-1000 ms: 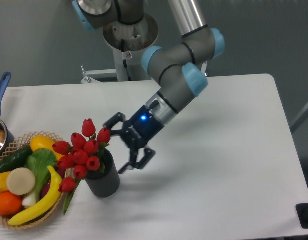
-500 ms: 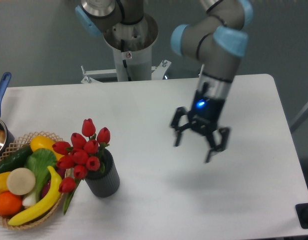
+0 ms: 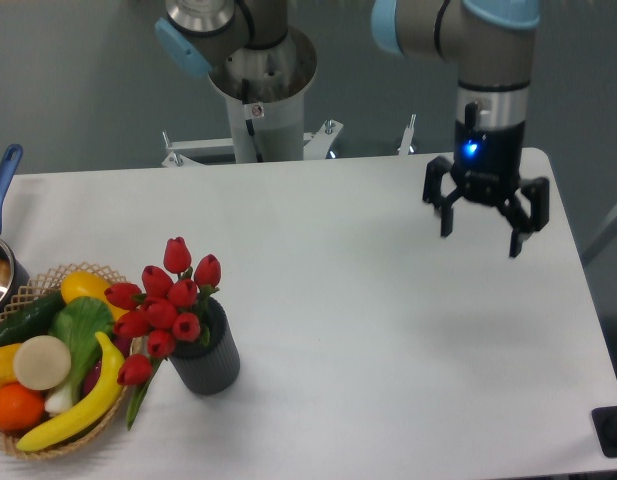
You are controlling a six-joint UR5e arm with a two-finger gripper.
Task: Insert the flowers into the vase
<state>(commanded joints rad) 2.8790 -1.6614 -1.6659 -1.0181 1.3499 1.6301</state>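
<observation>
Now the flowers (image 3: pixel 163 310) stand in the vase (image 3: pixel 210 362), the gripper (image 3: pixel 482 226) well apart, jaws wide, no writing legible.

silver-grey arm (image 3: pixel 493 40), light blue joint caps, black two-finger gripper (image 3: pixel 485 222), glowing blue light

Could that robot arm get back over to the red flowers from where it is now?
Probably yes: the gripper hangs open above bare table, and nothing stands between it and the flowers in the vase.
</observation>
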